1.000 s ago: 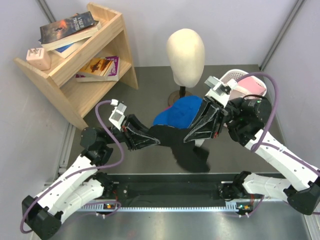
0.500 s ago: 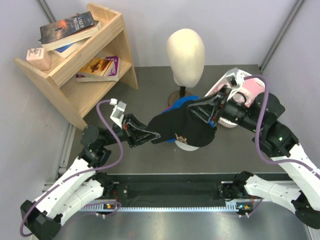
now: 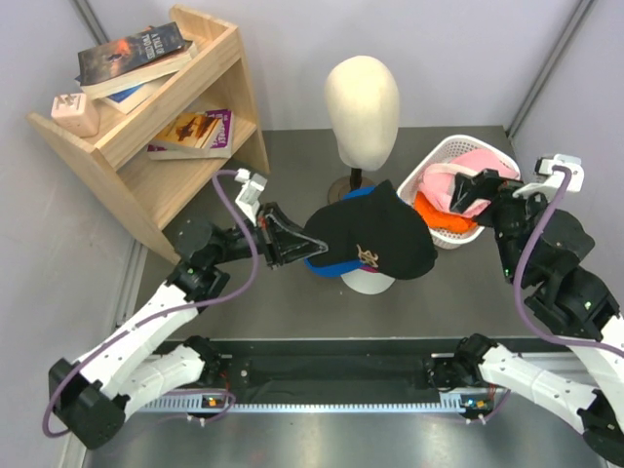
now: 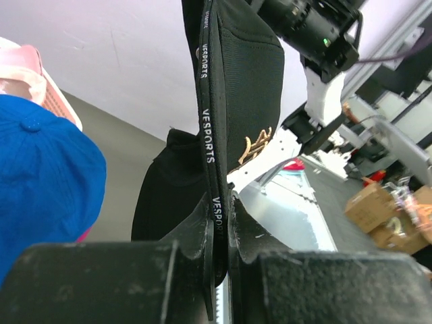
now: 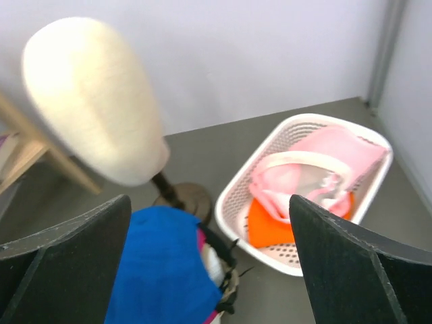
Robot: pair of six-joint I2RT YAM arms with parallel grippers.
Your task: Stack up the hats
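A: Item: black cap (image 3: pixel 375 239). Location?
B: Edge band pinched between the clenched left gripper (image 4: pixel 219 209) jaws; crown beyond them, over the blue cap (image 4: pixel 47 169).
A: Right gripper (image 3: pixel 476 193)?
B: Jaws spread, empty. Handling: I'd level the crown squarely on the blue cap before the left lets go.

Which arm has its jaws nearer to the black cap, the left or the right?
Left. The left gripper has its jaws shut on the edge of the black cap; the right gripper, jaws open, hangs apart from it, near the white basket.
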